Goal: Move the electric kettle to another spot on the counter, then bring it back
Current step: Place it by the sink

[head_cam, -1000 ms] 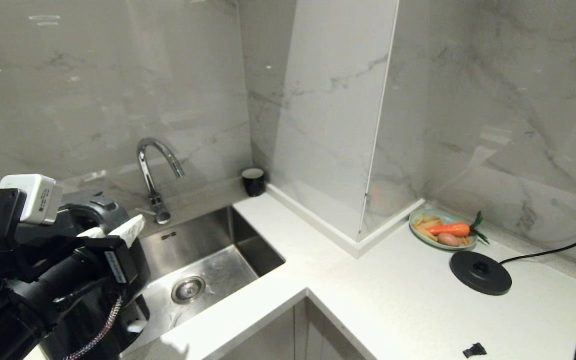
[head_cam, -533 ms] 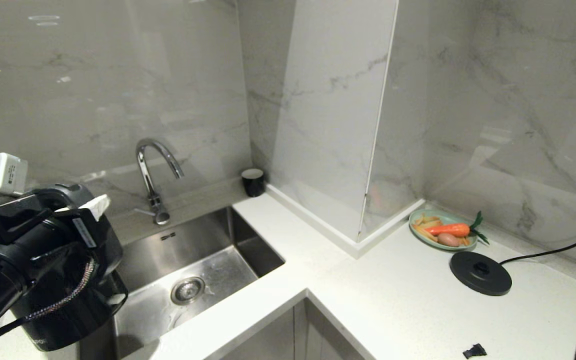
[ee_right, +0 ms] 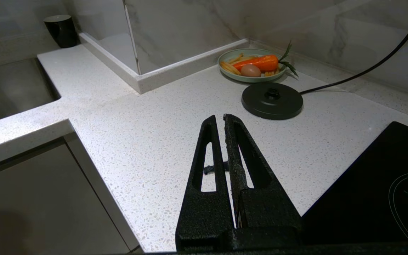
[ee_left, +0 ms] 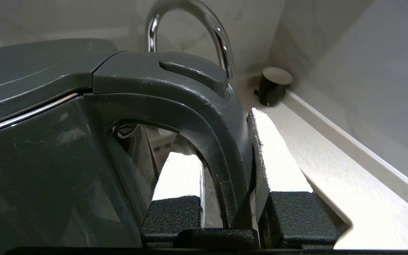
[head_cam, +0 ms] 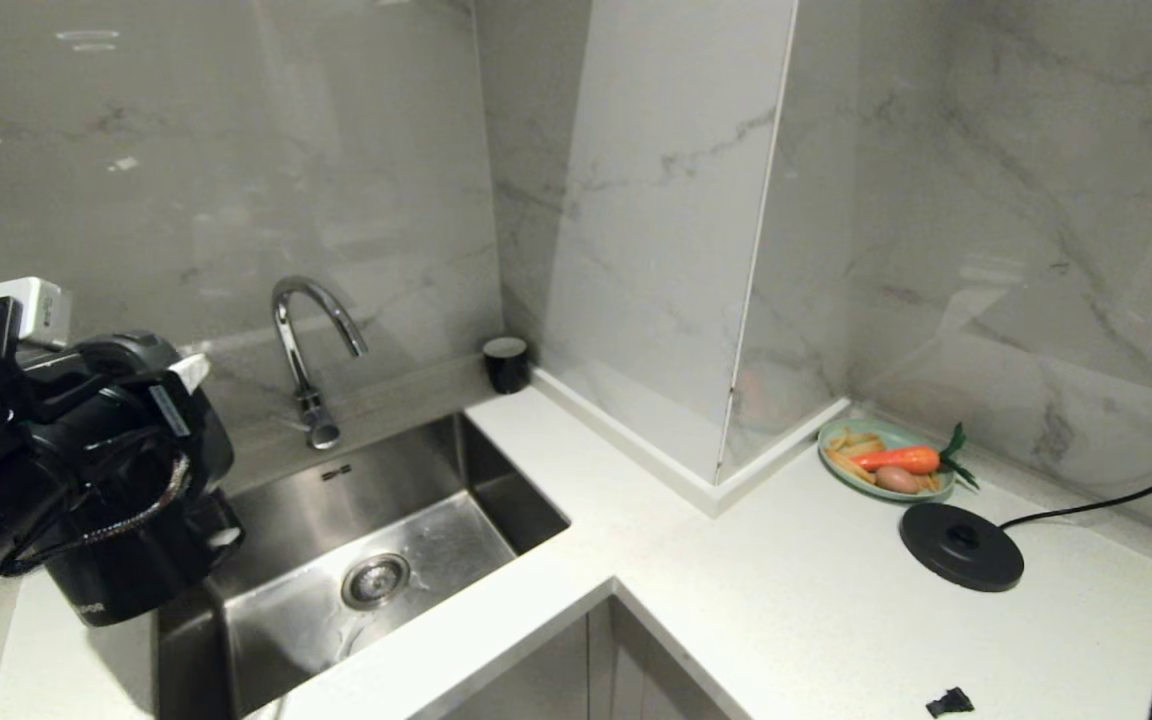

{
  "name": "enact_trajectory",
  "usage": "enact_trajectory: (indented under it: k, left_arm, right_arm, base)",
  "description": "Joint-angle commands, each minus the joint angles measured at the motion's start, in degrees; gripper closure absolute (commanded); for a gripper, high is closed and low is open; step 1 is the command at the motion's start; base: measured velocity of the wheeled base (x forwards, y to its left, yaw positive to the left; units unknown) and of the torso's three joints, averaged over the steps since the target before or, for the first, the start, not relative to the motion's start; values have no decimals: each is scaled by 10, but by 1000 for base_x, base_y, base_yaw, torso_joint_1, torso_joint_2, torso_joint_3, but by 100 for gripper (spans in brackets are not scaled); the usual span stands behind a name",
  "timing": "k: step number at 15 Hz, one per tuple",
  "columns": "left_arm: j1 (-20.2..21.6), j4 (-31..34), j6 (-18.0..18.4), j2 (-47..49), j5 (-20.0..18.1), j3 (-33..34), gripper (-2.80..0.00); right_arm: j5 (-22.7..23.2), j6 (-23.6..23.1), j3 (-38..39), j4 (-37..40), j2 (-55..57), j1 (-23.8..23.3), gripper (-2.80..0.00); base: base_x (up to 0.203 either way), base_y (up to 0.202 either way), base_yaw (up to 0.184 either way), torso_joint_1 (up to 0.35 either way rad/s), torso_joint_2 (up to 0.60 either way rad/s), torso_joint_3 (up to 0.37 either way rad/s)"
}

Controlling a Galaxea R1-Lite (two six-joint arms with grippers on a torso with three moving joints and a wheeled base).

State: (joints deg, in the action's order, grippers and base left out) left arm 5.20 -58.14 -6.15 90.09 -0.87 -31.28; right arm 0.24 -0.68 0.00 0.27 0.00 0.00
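Around steel sink point(head_cam: 376, 540): white counter point(head_cam: 786, 600) (speckled)

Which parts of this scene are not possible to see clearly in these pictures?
- Underside of the glossy black electric kettle: head view, the body hides whether it rests on the white speckled counter.
- Left gripper: head view, buried behind the arm and cables.
- Kettle spout: left wrist view, cut off by the edge.
- Small black piece near the counter's front: too small to identify.
- Black cord's plug: outside the head view.
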Motion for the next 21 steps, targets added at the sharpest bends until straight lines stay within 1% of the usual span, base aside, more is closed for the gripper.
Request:
enact_trajectory:
  k: [1,4,8,10,15,16,18,21]
  left_arm:
    - [35,-32,6,79,-23,-19,0]
    - [81,-61,9,129,-55,-44,0]
    - [130,-66,27,151,-95,-47,0]
    - [136,-65,28,150,-104,-41,0]
    - [150,-68,33,163,-105,-22,0]
    - [152,-75,33,168,-106,-20,0]
    - [158,-112,33,178,-105,-13,0]
    - [152,-119,32,176,-104,-12,0]
  right_arm:
    - [0,0,0,0,0,0,0]
    - [0,0,0,0,0,0,0]
    - [0,0,0,0,0,0,0]
    - [0,-1,0,0,0,0,0]
    - [0,-1,0,0,0,0,0]
    - [0,-1,0,0,0,0,0]
    - [0,-1,0,0,0,0,0]
    - [0,-1,0,0,0,0,0]
  base:
    - [0,0,0,0,0,0]
    - [0,0,0,0,0,0]
    - [0,0,0,0,0,0]
    - [0,0,0,0,0,0]
    - [0,0,0,0,0,0]
    - [0,0,0,0,0,0]
    - [0,0,0,0,0,0]
    - [0,0,0,0,0,0]
